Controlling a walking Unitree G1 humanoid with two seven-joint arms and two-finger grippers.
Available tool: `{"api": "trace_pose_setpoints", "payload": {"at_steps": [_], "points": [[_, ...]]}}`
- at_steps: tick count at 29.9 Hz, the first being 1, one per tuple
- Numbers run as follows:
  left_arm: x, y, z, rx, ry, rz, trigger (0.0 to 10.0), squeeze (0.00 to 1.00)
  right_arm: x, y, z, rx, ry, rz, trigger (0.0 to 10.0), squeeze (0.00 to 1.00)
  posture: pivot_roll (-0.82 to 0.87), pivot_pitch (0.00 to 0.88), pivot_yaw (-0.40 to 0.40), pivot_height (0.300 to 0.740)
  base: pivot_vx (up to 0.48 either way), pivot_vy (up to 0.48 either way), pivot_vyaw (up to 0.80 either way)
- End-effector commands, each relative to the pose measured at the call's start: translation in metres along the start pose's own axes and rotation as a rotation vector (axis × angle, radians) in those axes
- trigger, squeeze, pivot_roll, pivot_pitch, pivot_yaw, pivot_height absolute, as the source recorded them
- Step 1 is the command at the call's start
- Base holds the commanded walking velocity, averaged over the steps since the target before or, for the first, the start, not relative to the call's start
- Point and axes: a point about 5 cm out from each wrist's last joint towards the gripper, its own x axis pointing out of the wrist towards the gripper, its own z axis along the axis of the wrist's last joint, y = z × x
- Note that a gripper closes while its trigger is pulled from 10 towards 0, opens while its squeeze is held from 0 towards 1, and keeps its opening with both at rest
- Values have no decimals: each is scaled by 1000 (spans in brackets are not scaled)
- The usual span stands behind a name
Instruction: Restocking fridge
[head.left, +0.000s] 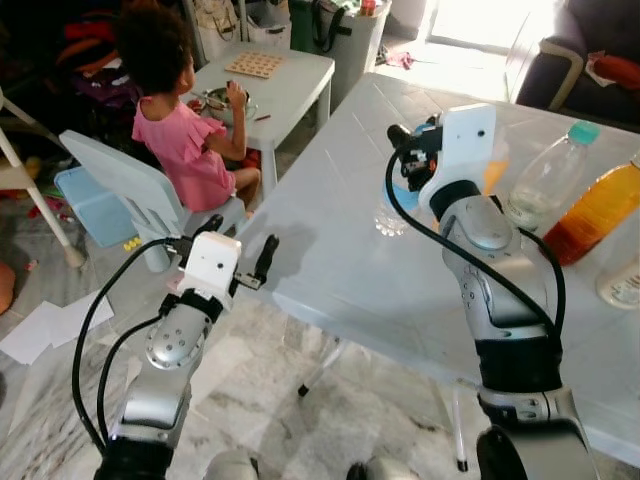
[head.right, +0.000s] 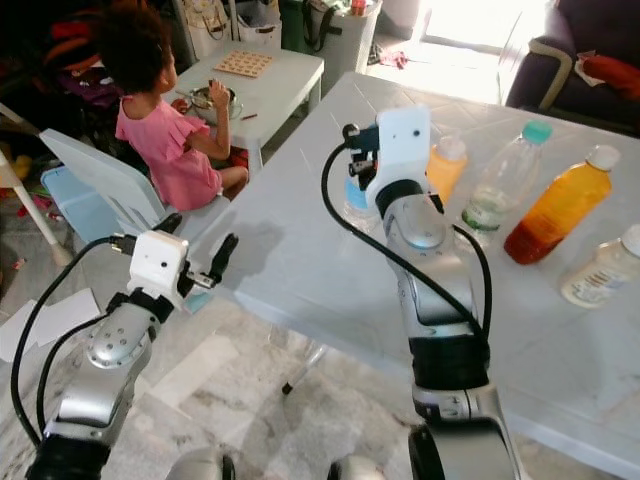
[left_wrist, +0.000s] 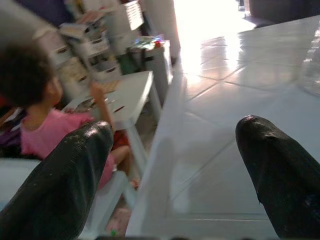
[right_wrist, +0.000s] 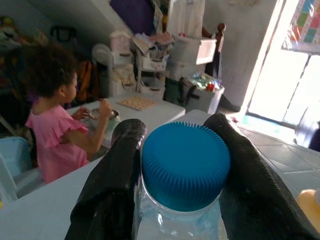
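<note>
A clear plastic bottle (head.left: 391, 217) with a blue cap (right_wrist: 185, 165) stands on the white table (head.left: 330, 250). My right gripper (right_wrist: 184, 167) is shut on it, one black finger (right_wrist: 112, 185) on each side of the cap. Behind that wrist is a small orange bottle (head.right: 445, 163). Further right stand a clear bottle with a teal cap (head.left: 548, 180), a tall orange bottle (head.left: 600, 210) and a pale bottle (head.right: 600, 268). My left gripper (head.left: 240, 247) hovers open beside the table's near left edge, holding nothing; its fingers (left_wrist: 60, 185) frame the tabletop.
A person in a pink top (head.left: 180, 135) sits on a pale chair (head.left: 125, 180) at a small white table (head.left: 285, 80) to the left. Papers (head.left: 40, 330) lie on the tiled floor. A dark sofa (head.left: 570, 50) stands at the back right.
</note>
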Motion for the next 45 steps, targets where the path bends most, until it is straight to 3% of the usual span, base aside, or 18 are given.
{"api": "trace_pose_setpoints", "payload": {"at_steps": [1,5,8,12,15,22,25,29,45], "points": [[-2,8,-7,-14,43,73,10000,0,-4,9,-13,50,38,62,10000,0,89,0,3,740,0,0,0],[0,24,-11,-15,64,194,10000,0,-13,10,-14,33,-10,140,10000,0,69,0,11,740,0,0,0],[0,29,-12,-6,67,214,10000,0,-17,12,-17,18,-10,163,10000,0,66,0,12,740,0,0,0],[-5,36,-18,-11,93,265,10000,0,-25,23,-16,-80,-73,217,10000,0,55,0,10,740,0,0,0],[-7,34,-20,-26,105,284,10000,0,-27,29,-5,-109,-153,178,10000,0,60,0,-9,740,0,0,0],[1,33,-13,-40,71,309,10000,0,-24,23,3,-125,-189,39,10000,0,66,0,-26,740,0,0,0],[6,36,-9,-33,55,305,10000,0,-22,19,-2,-72,-173,-41,10000,0,61,0,-19,740,0,0,800],[6,34,-10,-29,57,292,10000,0,-22,19,-6,-81,-168,-37,10000,0,61,0,-18,740,0,0,709],[4,25,-13,-56,72,284,10000,0,-15,18,-4,-114,-184,-6,10000,0,65,0,-43,740,0,424,800]]}}
